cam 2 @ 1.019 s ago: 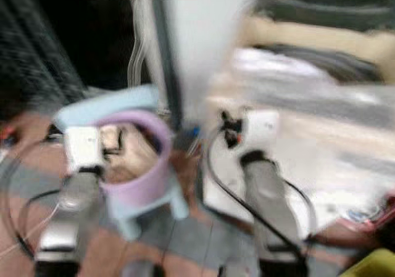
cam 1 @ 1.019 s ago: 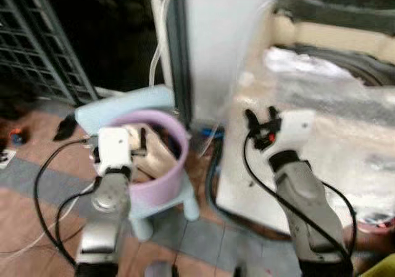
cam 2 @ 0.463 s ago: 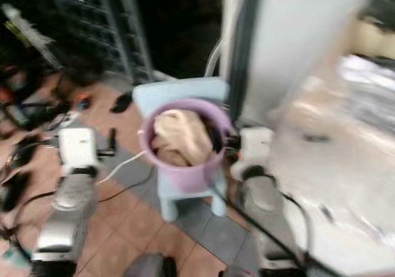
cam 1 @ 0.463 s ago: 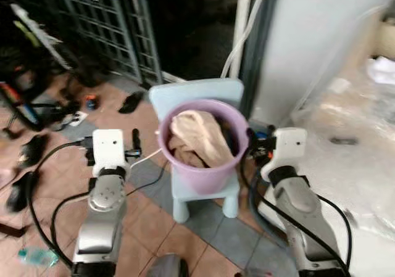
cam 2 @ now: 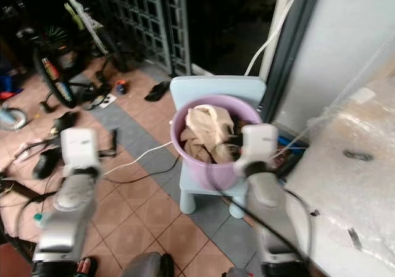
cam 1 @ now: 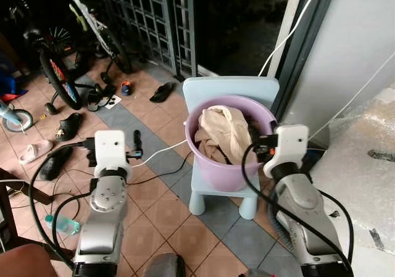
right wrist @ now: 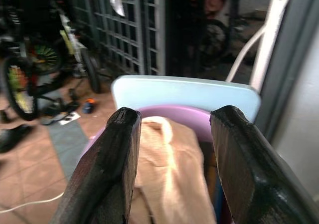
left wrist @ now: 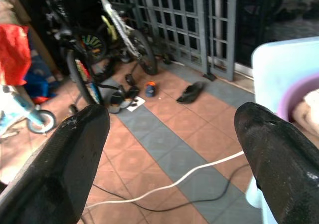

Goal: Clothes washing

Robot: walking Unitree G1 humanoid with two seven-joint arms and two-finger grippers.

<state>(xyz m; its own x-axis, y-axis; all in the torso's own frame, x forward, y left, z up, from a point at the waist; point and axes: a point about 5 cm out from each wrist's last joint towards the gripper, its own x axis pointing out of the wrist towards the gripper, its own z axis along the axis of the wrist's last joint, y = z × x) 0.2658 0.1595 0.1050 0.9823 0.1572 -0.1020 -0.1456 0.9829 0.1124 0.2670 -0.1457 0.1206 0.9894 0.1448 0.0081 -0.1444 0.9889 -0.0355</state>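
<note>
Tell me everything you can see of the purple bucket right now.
The purple bucket is a round plastic tub, upright on the seat of a pale blue child's chair. It holds a heap of laundry, a beige garment on top with darker cloth beside it. The right gripper hovers open at its rim, over the beige garment; the left gripper is open, off to its side over the tiled floor.

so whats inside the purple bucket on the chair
The purple bucket on the light blue chair holds a beige garment piled on top, with something dark beside it. Whatever lies beneath the garment is covered, and the bottom is hidden.
</note>
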